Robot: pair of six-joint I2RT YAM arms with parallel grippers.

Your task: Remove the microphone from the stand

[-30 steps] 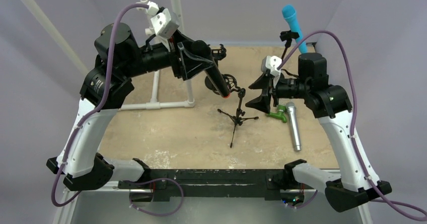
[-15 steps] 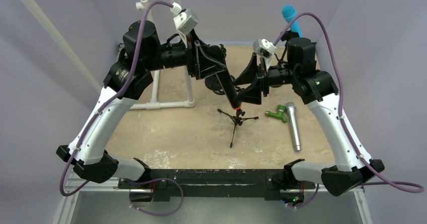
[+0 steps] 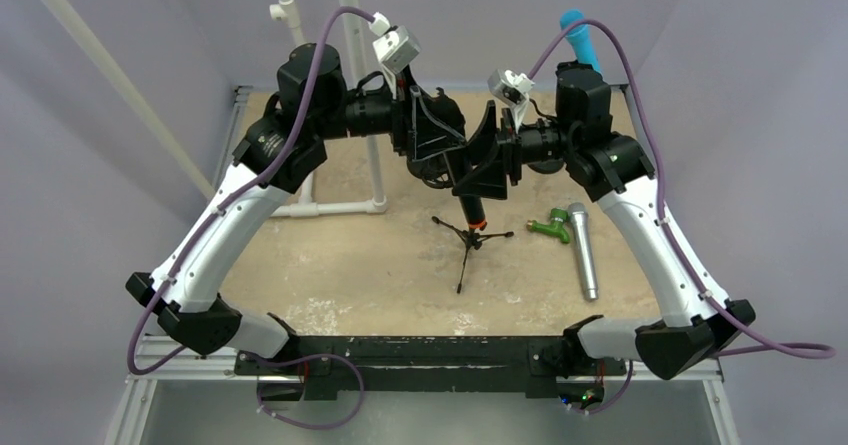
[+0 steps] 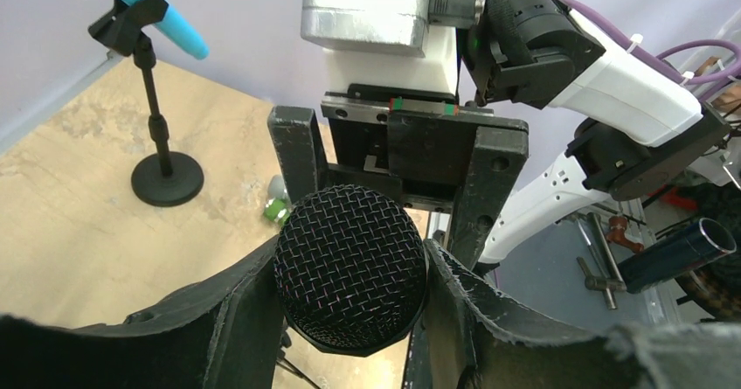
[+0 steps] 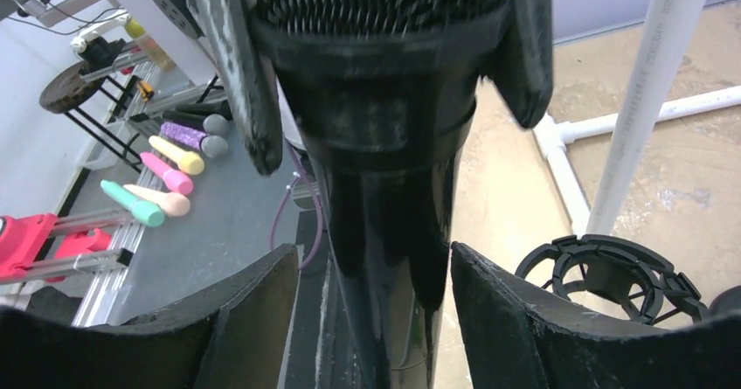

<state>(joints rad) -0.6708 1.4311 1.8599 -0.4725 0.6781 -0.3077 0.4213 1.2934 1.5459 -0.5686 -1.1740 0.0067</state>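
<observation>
A black microphone (image 4: 349, 267) with a mesh head hangs handle-down, and my left gripper (image 4: 351, 253) is shut on that head. In the top view its lower end (image 3: 470, 208), with an orange ring, hangs just above the small black tripod stand (image 3: 467, 250) on the tan table. My right gripper (image 5: 374, 251) is open and straddles the microphone's glossy handle (image 5: 384, 170). One finger is close against the handle, and the other stands off with a gap. From above, both grippers meet at mid-table, left gripper (image 3: 440, 155) facing right gripper (image 3: 482, 160).
A blue microphone (image 3: 578, 37) sits on a round-based stand (image 4: 166, 179) at the back right. A silver microphone (image 3: 583, 250) and a green tap (image 3: 550, 227) lie on the right. A white pipe frame (image 3: 350, 65) stands at the back left, with a black shock mount (image 5: 612, 271) near it.
My left arm has carried the microphone rightward until it hangs over the tripod. My right arm has swung left and up, bringing its open jaws around the handle.
</observation>
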